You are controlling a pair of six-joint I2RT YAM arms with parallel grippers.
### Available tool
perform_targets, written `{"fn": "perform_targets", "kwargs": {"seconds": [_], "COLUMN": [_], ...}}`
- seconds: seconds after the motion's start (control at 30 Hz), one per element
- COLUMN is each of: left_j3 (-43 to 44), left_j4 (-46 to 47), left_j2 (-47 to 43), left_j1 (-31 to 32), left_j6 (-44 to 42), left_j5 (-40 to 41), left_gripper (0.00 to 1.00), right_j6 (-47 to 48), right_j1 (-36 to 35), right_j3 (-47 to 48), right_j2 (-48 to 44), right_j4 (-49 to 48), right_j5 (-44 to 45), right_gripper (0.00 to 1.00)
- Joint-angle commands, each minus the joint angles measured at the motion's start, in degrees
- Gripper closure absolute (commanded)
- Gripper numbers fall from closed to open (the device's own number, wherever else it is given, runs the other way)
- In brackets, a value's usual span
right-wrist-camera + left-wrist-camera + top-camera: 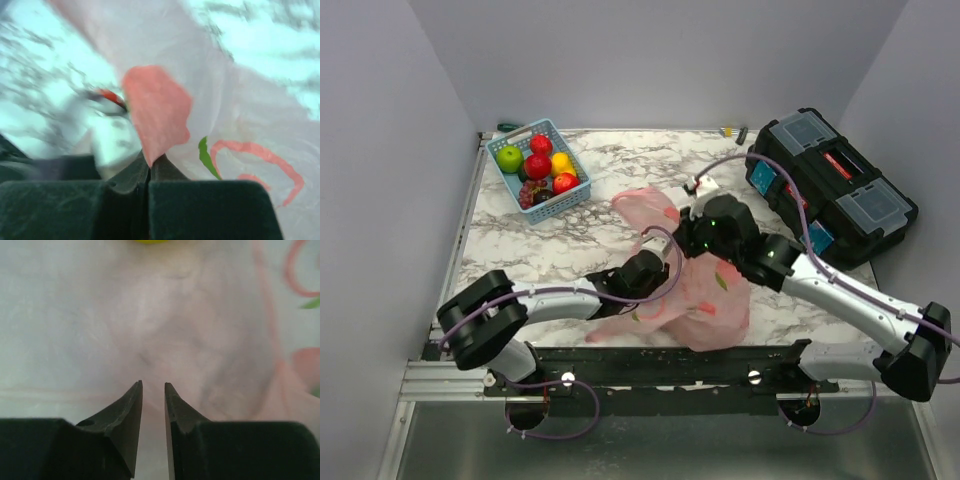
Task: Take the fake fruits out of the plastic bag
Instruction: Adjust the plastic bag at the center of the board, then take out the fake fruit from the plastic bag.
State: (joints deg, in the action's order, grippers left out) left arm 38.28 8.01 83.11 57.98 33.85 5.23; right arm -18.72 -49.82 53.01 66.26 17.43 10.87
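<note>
The pink plastic bag [705,290] lies crumpled at the table's near middle. My right gripper [696,238] is shut on a pinch of its film [155,115] and holds that part up. My left gripper [663,275] is pushed against the bag's left side. Its jaws [153,385] stand a narrow gap apart with only pink film [165,325] ahead. A yellow fruit [147,241] shows at the top edge of the left wrist view. A green apple [509,157], red apples [538,165], a yellow piece [561,161] and a dark fruit [530,191] lie in the blue basket [572,197].
A black toolbox [832,186] stands at the right back. The blue basket stands at the back left. Grey walls close the table on three sides.
</note>
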Motion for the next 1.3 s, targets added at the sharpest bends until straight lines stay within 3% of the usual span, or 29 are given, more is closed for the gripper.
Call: {"fn": "perform_targets", "kwargs": {"seconds": [0.0,0.1,0.2,0.3,0.4,0.7,0.97,1.0,1.13,1.23,1.27], "left_j3": [3.3,3.4,1.7,-0.4,-2.5,-12.4,-9.5,-8.6,-5.2,-2.5,-1.9], "left_j4": [0.2,2.1,5.6,8.1,8.5,12.2,7.1,6.7,7.6,7.6,7.5], "left_j2": [6.9,9.3,9.4,9.1,7.2,-8.4,-16.3,-15.7,-10.7,-7.2,-6.6], "left_j1": [-2.0,-5.2,-5.9,-5.9,-5.9,-5.6,-5.6,-5.6,-5.6,-5.7,-5.7], "left_j6": [8.4,11.5,11.6,11.3,10.8,6.1,1.5,1.3,1.6,2.4,3.2], "left_j5": [-1.0,-3.1,-3.8,-5.0,-5.2,-8.4,-8.7,-8.9,-10.1,-9.3,-8.7], "left_gripper": [0.77,0.79,0.79,0.79,0.76,0.47,0.28,0.27,0.26,0.18,0.16], "right_j6": [5.1,0.1,-4.5,-7.5,-11.0,-11.9,-9.7,-10.0,-13.8,-16.9,-18.0], "right_j1": [-2.7,-5.2,-5.2,-5.1,-5.1,-5.2,-5.2,-5.1,-5.1,-5.1,-5.2], "right_j3": [14.6,3.7,-8.7,-12.3,-12.9,-16.7,-17.9,-17.6,-13.9,-11.6,-11.0], "right_j2": [2.5,-7.9,-16.0,-14.8,-10.9,-8.1,-7.7,-7.5,-7.0,-6.9,-6.6], "right_j4": [2.8,-4.1,-5.8,0.3,4.5,1.2,-1.2,-1.1,3.1,7.3,9.1], "right_j5": [-19.5,-23.3,-10.5,0.7,4.9,1.9,-4.2,-4.3,-3.7,-1.8,-1.8], "right_gripper": [0.99,0.99,0.99,0.99,0.99,0.99,0.99,0.95,0.53,0.18,0.13]}}
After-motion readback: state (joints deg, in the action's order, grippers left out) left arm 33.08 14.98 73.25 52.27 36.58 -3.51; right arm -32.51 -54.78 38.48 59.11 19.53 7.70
